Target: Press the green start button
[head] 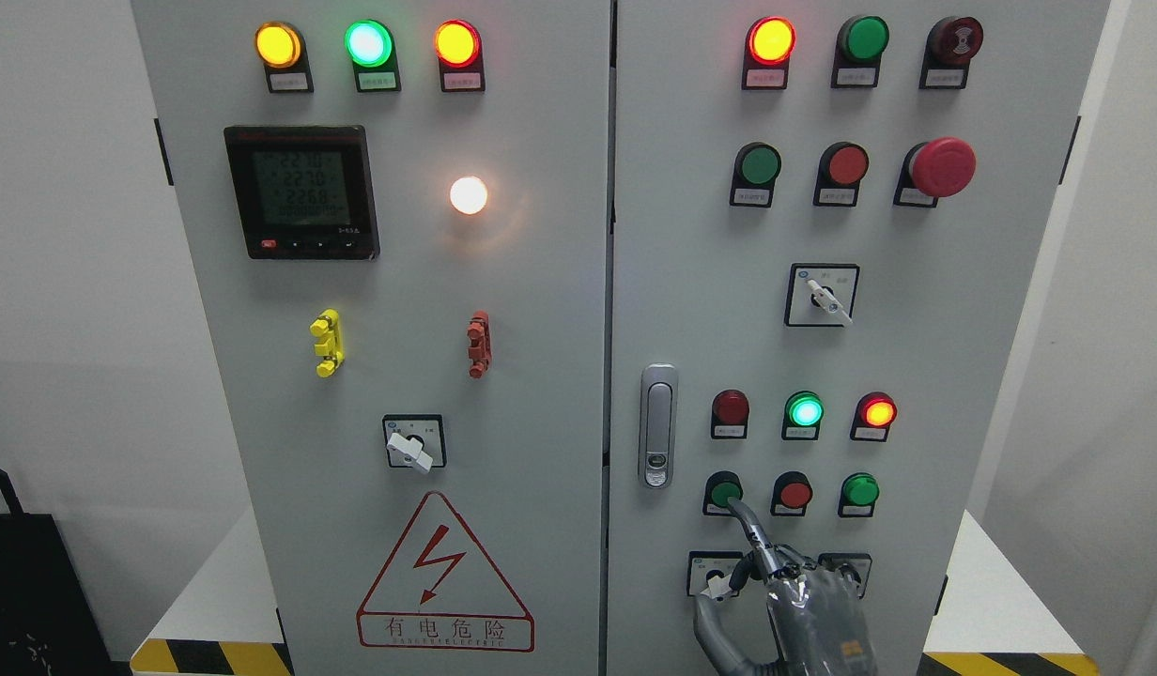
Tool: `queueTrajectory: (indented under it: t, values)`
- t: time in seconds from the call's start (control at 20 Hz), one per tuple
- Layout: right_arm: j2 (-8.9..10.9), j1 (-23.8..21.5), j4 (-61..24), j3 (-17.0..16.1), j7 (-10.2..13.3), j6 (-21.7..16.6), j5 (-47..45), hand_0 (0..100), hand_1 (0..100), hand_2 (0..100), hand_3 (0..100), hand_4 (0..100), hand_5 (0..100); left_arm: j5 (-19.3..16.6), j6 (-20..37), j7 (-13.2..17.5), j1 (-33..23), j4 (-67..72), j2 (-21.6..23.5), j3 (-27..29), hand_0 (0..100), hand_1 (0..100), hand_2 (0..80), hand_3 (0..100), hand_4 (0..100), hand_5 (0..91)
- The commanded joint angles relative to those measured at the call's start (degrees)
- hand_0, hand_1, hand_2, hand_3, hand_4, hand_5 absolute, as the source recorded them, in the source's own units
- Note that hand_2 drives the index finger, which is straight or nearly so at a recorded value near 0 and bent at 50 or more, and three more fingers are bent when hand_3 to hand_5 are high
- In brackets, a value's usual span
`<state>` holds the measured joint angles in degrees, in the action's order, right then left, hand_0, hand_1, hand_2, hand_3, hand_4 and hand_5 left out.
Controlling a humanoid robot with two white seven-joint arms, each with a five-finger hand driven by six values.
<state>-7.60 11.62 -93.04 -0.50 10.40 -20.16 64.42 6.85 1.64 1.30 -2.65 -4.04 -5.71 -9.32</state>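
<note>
While my right hand (809, 601) rises from the bottom edge at about five o'clock, I judge the step in hand to be the press itself. The grey cabinet (560, 310) fills the view, its right door carrying the controls. On that door, at four o'clock from centre, sits the green start button (725, 491), leftmost of a row of three. My index finger (746, 522) is extended, its tip touching or just short of the button's lower edge; the other fingers are curled in, gripping nothing. Next, I think, comes a short push straight into the cap. The red button (794, 493) at three o'clock of my target is near enough to catch by mistake. A rotary switch (716, 575) lies just beside my knuckles.
</note>
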Motion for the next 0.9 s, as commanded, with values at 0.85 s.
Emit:
queueTrajectory:
  t: [0.85]
  values:
    - [-0.05, 2.2, 3.7, -1.3, 0.1, 0.5, -0.1, 56, 32, 0, 66, 65, 64, 0.0, 0.0, 0.0, 0.0, 0.0, 0.0, 0.0, 12, 56, 0.0, 0, 0, 0.0]
